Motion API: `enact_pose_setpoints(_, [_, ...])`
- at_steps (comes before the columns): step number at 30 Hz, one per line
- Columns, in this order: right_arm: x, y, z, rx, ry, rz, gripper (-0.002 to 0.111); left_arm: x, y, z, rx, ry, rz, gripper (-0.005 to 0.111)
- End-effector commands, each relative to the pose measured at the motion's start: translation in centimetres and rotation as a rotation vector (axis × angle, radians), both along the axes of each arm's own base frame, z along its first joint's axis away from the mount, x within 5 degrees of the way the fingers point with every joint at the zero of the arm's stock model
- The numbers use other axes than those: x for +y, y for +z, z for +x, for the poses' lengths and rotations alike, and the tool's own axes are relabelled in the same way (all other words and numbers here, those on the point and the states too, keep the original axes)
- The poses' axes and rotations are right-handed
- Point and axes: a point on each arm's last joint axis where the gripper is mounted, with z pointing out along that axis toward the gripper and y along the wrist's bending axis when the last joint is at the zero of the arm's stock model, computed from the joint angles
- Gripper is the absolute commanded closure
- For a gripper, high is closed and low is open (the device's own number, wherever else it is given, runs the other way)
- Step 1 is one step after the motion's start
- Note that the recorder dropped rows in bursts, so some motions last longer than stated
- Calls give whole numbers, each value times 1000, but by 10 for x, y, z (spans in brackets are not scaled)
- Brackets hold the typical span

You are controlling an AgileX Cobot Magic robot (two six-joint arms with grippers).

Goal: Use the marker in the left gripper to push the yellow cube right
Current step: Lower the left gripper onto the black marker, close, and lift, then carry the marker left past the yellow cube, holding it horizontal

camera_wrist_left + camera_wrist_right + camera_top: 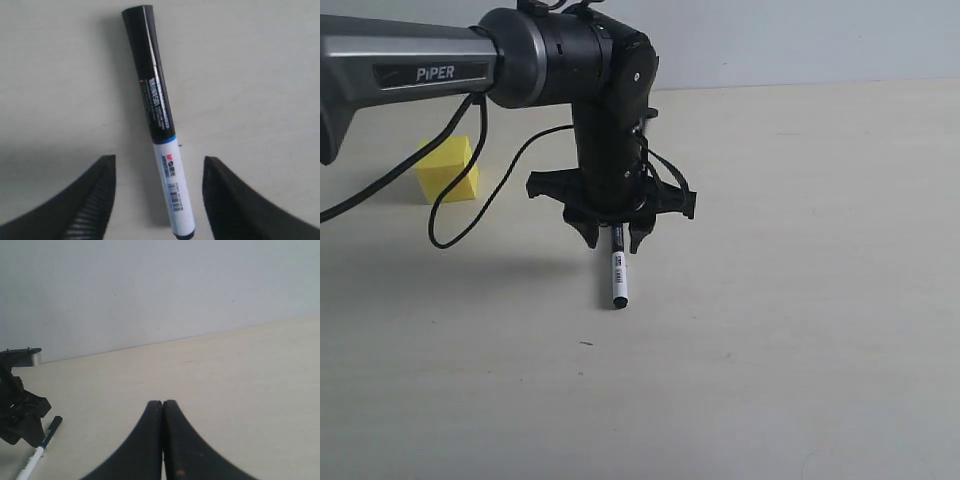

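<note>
The marker [618, 272] lies flat on the pale table, black cap under the gripper and white barrel pointing toward the front edge. My left gripper [615, 240] hovers right over it, open; in the left wrist view the marker [160, 125] sits between the spread fingers [95, 200] and touches neither. The yellow cube [448, 170] stands far off to the left, behind the arm's looping cable. My right gripper [163, 402] is shut with nothing in it and does not appear in the exterior view. The right wrist view catches the marker [42, 447] and the left gripper [20, 415] from the side.
The left arm marked "PIPER" [430, 72] reaches in from the left, its black cable [470, 200] hanging low near the cube. A grey wall [800, 40] closes the table's far edge.
</note>
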Motion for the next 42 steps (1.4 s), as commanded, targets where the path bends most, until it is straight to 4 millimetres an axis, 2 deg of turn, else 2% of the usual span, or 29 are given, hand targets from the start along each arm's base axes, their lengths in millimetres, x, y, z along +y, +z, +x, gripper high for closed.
enact_pose_setpoints(1, [0, -1, 0, -4, -1, 2, 108, -2, -6, 0, 6, 9, 5, 49])
enact_pose_setpoints(4, [0, -1, 0, -4, -1, 2, 108, -1, -17, 0, 33, 26, 29, 53])
enact_pose_setpoints(8, [0, -1, 0, -4, -1, 2, 108, -1, -27, 0, 49, 29, 50, 67])
enact_pose_setpoints(14, [0, -1, 0, -4, -1, 2, 108, -2, -28, 1, 34, 29, 38, 83])
enact_pose_setpoints(24, [0, -1, 0, -4, -1, 2, 108, 0, -42, 0, 72, 30, 74, 84])
enact_pose_setpoints(28, [0, -1, 0, -4, -1, 2, 108, 1, -36, -2, 79, -27, 82, 89])
enact_pose_setpoints(31, [0, -1, 0, -4, -1, 2, 108, 3, -20, -3, 73, -79, 82, 106])
enact_pose_setpoints(38, [0, -1, 0, -4, -1, 2, 108, 10, 49, -10, -39, -267, 64, 107])
enact_pose_setpoints(42, [0, -1, 0, -4, -1, 2, 108, 24, 101, -18, -199, -345, 115, 107])
